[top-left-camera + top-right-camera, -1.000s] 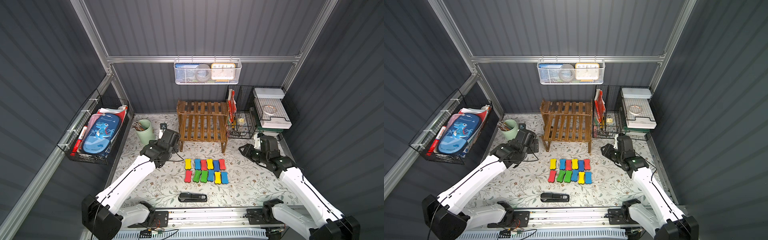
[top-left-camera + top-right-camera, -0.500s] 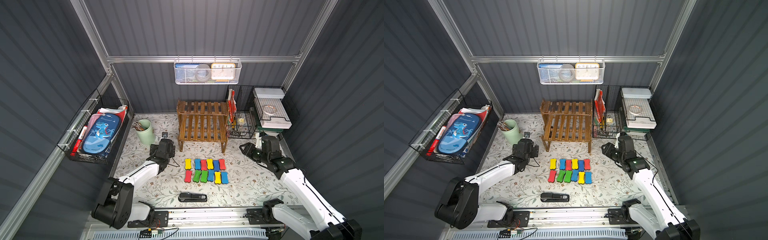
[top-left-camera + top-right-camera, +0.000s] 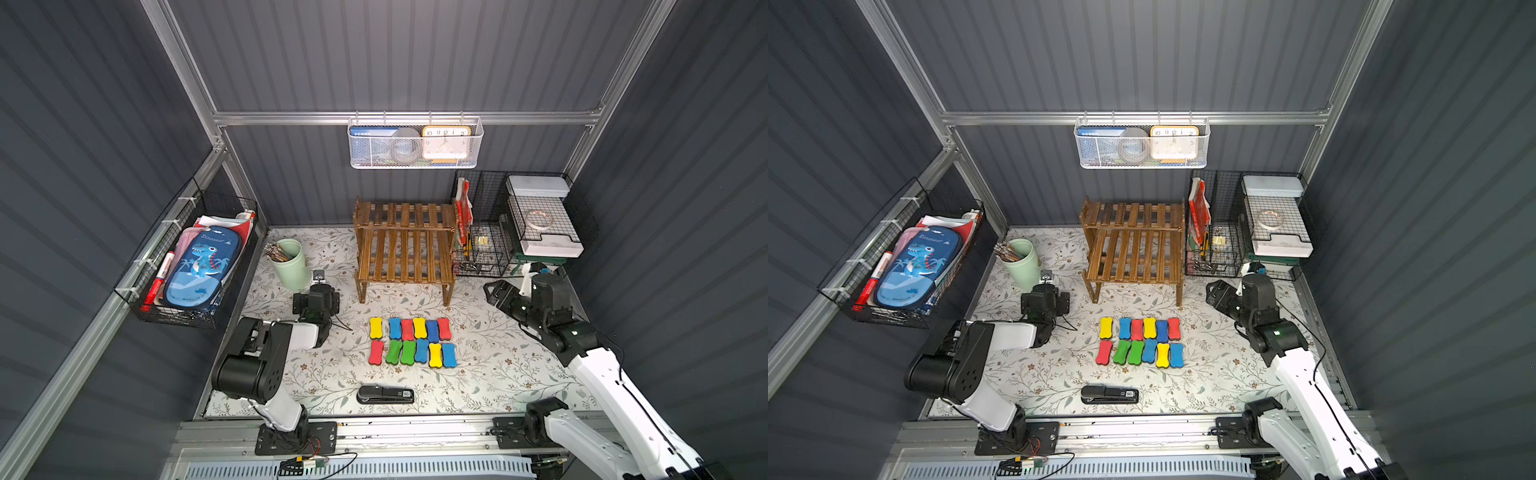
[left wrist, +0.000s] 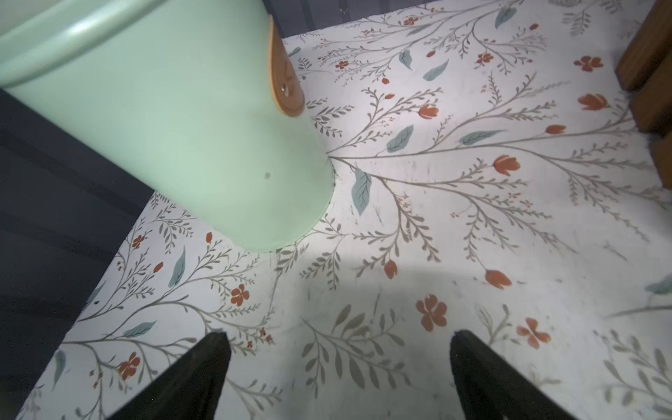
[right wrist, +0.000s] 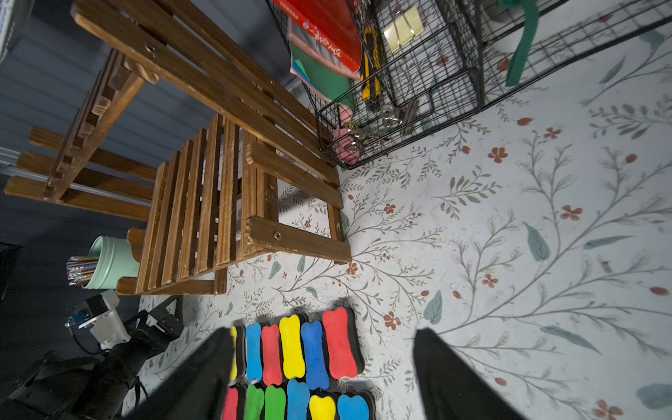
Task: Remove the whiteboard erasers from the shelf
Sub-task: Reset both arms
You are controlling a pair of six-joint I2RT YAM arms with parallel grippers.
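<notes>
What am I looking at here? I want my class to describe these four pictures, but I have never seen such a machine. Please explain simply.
Two robot arms stand at a flowery table. Two pictures look down from overhead, nearly alike; two come from cameras on the arms' wrists. Each arm ends in a two-fingered clamp: the left gripper and right gripper are both open and hold nothing. Twelve coloured whiteboard erasers lie in two rows on the table, in front of the wooden shelf, which carries none. A black stapler and a green pencil cup sit nearby.

Dark grey ribbed walls (image 3: 395, 54), aluminium frame rail (image 3: 291, 118), floral-print table surface (image 3: 498, 365), even light.
</notes>
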